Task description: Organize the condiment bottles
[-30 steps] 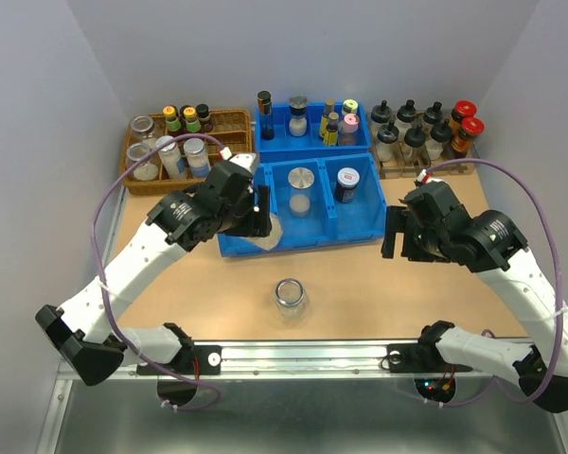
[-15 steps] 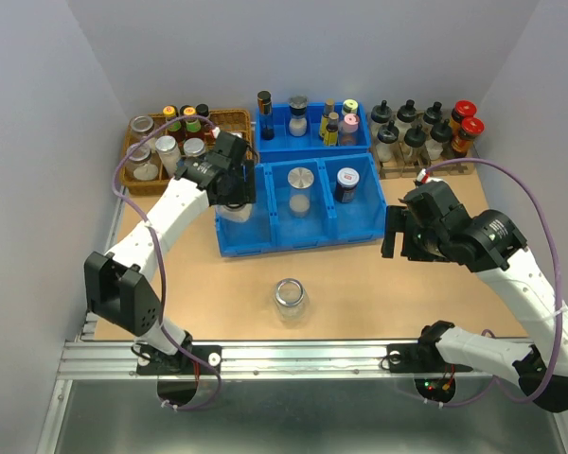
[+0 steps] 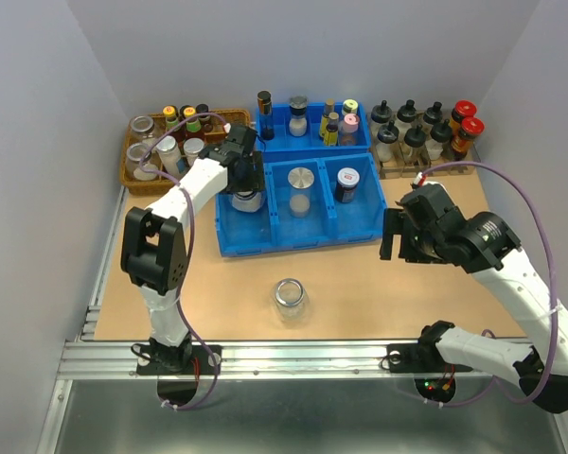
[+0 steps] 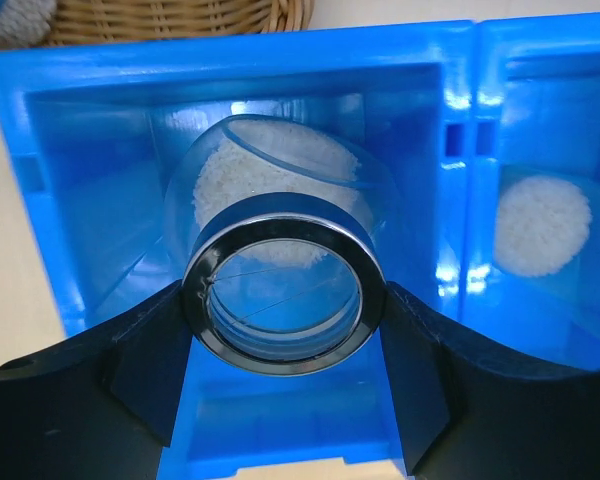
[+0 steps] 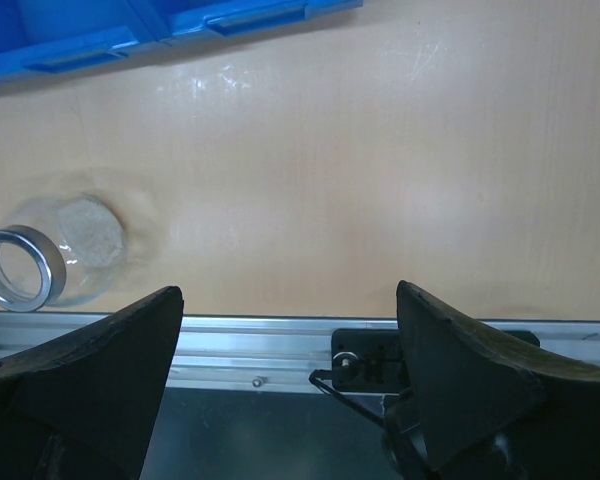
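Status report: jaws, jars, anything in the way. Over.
Left gripper, jaws shut on clear jar in left compartment of blue bin. Right gripper, jaws open, empty. Second clear jar loose on table. Nothing in the way.

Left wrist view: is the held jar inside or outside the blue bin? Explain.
Inside: the blue bin surrounds the clear jar, gripped at its rim by the left tool. Touching the floor: cannot tell.
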Action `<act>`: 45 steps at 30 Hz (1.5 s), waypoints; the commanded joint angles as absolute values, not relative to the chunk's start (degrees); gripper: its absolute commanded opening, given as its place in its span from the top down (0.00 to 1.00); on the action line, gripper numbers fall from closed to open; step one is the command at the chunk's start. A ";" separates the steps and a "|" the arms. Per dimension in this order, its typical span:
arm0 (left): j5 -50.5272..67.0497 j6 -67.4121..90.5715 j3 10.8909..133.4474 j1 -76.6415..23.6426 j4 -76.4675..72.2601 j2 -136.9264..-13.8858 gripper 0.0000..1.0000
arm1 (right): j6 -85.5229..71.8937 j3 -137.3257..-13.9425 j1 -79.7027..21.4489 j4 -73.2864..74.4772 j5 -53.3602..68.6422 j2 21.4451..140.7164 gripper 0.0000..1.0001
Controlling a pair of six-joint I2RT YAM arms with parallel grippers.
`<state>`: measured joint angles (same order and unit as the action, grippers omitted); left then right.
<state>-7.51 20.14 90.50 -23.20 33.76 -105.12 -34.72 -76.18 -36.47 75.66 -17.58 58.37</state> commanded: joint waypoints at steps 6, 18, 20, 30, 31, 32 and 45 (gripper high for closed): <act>-9.05 26.10 96.33 -23.03 30.85 -106.61 1.00 | -35.42 -74.18 -36.74 73.48 -18.19 56.34 0.08; -10.10 35.49 97.47 -22.06 34.89 -108.98 1.00 | -34.89 -74.36 -36.74 72.16 -17.93 58.01 0.07; -11.16 36.91 97.47 -22.06 36.03 -109.07 1.00 | -34.81 -74.36 -36.74 71.90 -17.76 58.36 0.07; -12.83 43.15 99.58 -22.06 39.90 -109.16 0.86 | -34.72 -73.57 -36.74 71.37 -17.58 58.27 0.07; -12.57 43.15 99.67 -22.15 40.16 -109.07 0.82 | -34.80 -73.39 -36.74 71.37 -17.58 58.18 0.06; -12.48 43.24 99.75 -22.06 40.43 -108.99 0.78 | -34.72 -73.30 -36.74 71.28 -17.67 58.18 0.06; -15.56 42.19 104.68 -22.24 45.44 -109.86 0.25 | -34.19 -72.60 -36.74 70.75 -17.40 58.01 0.00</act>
<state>-12.84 41.89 100.44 -22.11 44.25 -110.87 -34.70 -73.06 -36.45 72.79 -17.12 58.78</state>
